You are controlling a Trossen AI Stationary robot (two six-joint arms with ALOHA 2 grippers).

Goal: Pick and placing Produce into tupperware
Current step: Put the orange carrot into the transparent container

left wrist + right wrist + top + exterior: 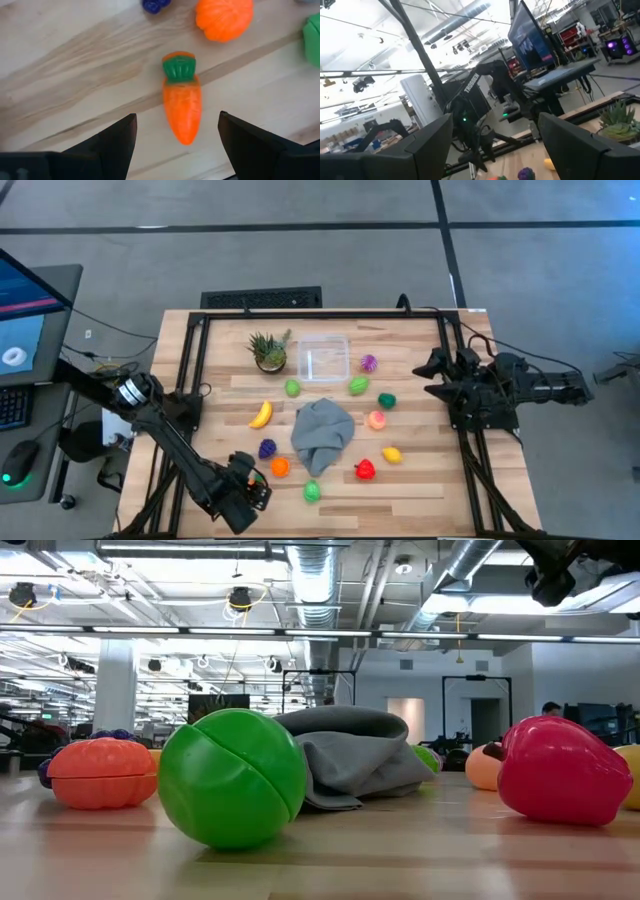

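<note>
My left gripper (177,120) hangs open above the orange carrot (182,107), one finger on either side of it, touching nothing. The carrot lies flat on the wood, its green top toward the orange pumpkin piece (224,17). In the high view this gripper (250,485) is near the table's near-left corner and hides the carrot. The clear square tupperware (324,358) stands near the far edge. The banana (261,414), grapes (267,448), red pepper (365,470) and other produce lie scattered around it. My right gripper (432,375) waits open at the right edge.
A grey cloth (322,432) lies crumpled mid-table among the produce. A spiky potted plant (269,350) stands just left of the tupperware. A green ball (312,491) and the orange pumpkin piece (280,467) sit close to my left gripper. Black frame rails run along both table sides.
</note>
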